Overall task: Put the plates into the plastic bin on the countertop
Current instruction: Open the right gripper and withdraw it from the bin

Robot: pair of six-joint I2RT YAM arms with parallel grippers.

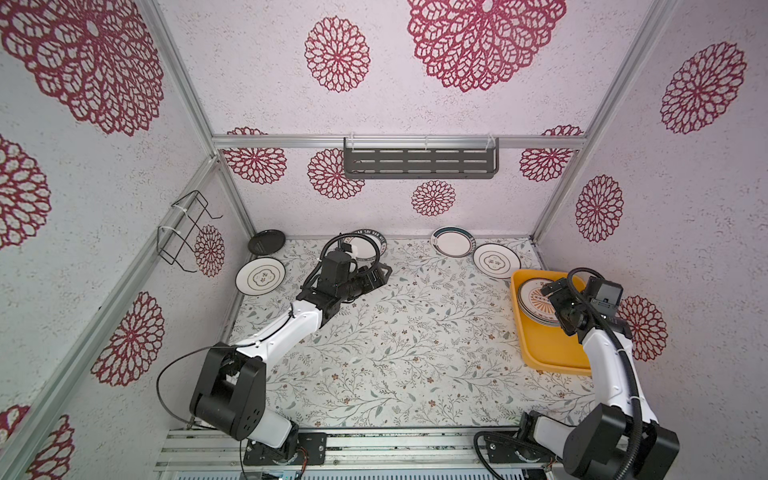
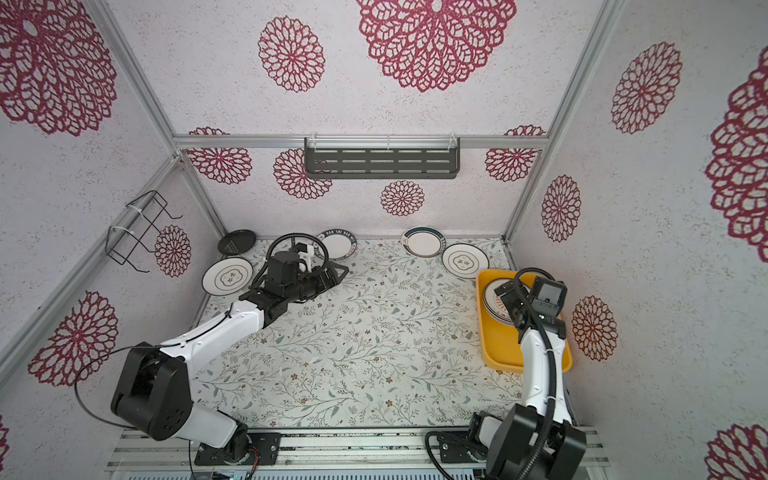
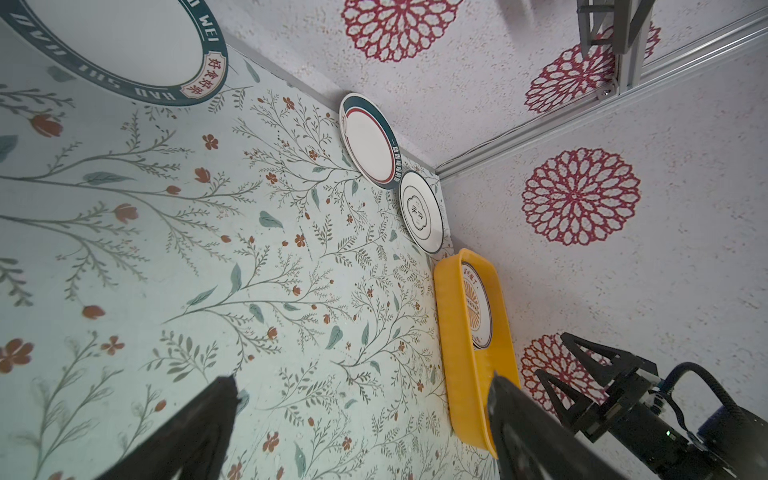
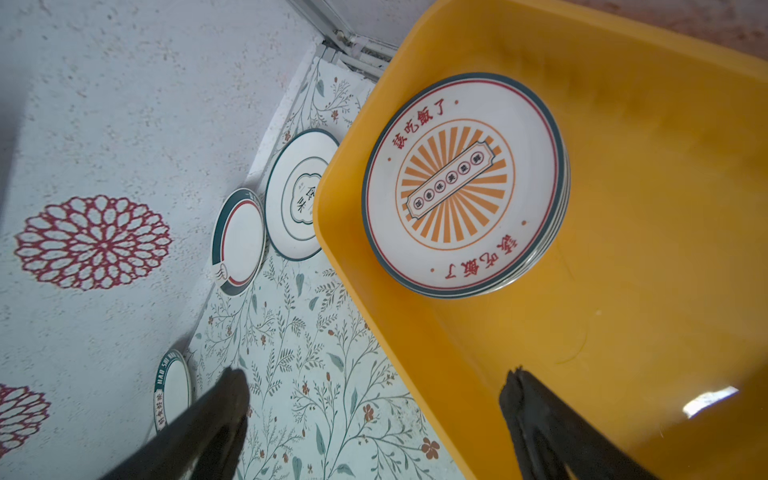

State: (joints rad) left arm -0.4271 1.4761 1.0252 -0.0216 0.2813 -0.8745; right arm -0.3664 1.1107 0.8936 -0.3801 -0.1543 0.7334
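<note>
Plates: a stack of white round plates with orange sunburst centres [image 1: 530,309] is sitting inside the shallow yellow-orange plastic bin [image 1: 548,353] at the right of both top views, on the vine-printed white countertop [image 1: 415,340]. The right gripper [image 1: 548,290] is hovering over it. A white line-motif plate [image 1: 496,260] is lying just beside the bin.

In the left wrist view, the left gripper [image 3: 363,382] is showing spread, empty jaws, with a teal lettered-rim plate [image 3: 112,41] at upper left.

In the right wrist view, the right jaws are standing spread with nothing between them, and the stack is at centre. I am judging this a release, so I am planning a straight lift clear of the bin wall, keeping both fingers from dragging the stack.
</note>
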